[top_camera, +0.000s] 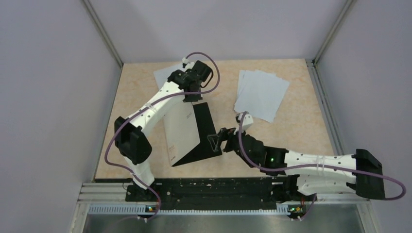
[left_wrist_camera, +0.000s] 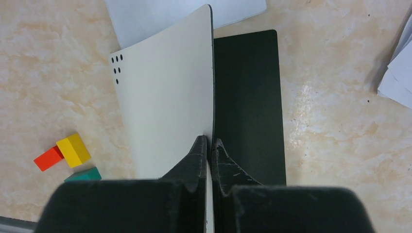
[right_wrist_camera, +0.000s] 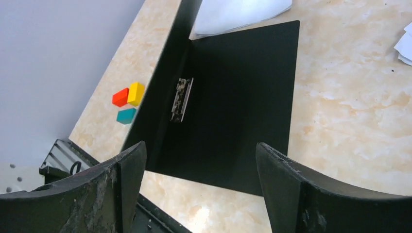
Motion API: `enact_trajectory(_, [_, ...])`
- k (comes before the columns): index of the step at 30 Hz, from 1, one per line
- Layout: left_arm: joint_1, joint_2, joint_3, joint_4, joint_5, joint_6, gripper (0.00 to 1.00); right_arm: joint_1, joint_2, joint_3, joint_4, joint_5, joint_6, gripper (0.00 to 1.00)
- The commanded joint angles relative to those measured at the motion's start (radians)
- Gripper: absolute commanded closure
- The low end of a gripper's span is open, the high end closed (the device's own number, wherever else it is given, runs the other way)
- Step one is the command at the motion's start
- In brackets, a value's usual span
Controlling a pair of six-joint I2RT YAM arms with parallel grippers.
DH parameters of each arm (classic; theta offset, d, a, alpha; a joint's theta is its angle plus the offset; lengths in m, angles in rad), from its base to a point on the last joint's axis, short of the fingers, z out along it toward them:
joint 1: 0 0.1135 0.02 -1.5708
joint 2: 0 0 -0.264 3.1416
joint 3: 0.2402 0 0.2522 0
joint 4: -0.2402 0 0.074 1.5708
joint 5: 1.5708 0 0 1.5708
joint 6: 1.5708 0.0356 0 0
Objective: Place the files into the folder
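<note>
The folder (top_camera: pixel 182 131) lies open left of the table's middle. Its cream-white front cover (left_wrist_camera: pixel 165 97) is lifted upright. My left gripper (left_wrist_camera: pixel 210 145) is shut on that cover's top edge, as the top view also shows (top_camera: pixel 193 98). The black back cover (left_wrist_camera: pixel 248 97) lies flat on the table. The metal spine clip (right_wrist_camera: pixel 181 99) shows inside. My right gripper (right_wrist_camera: pixel 200 160) is open and empty, high over the flat cover's near right edge (top_camera: pixel 214 141). The files (top_camera: pixel 262 94), several fanned white sheets, lie at the back right, apart from both grippers.
One more white sheet (top_camera: pixel 163 75) lies behind the folder under the left arm. Small orange (left_wrist_camera: pixel 47 158), yellow (left_wrist_camera: pixel 74 149) and teal (left_wrist_camera: pixel 83 174) blocks sit left of the folder. Walls enclose the table on three sides; the arm rail (top_camera: pixel 209 189) runs along the near edge.
</note>
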Motion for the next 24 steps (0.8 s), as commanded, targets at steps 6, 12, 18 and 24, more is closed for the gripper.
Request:
enact_trajectory(6, [-0.002,-0.073,-0.036,0.024,0.089,-0.019,1.00,-0.137,0.167,0.130,0.087,-0.378,0.038,0.19])
enact_trajectory(12, [-0.002,-0.081,-0.049,0.025,0.104,-0.022,1.00,-0.137,0.188,0.150,0.085,-0.326,0.100,0.23])
enact_trajectory(18, [-0.004,-0.089,-0.047,0.030,0.114,-0.020,1.00,-0.138,0.160,0.171,-0.026,-0.228,0.163,0.26])
enact_trajectory(24, [-0.006,-0.093,-0.049,0.030,0.116,-0.018,1.00,-0.138,0.084,0.130,0.003,-0.214,0.177,0.25])
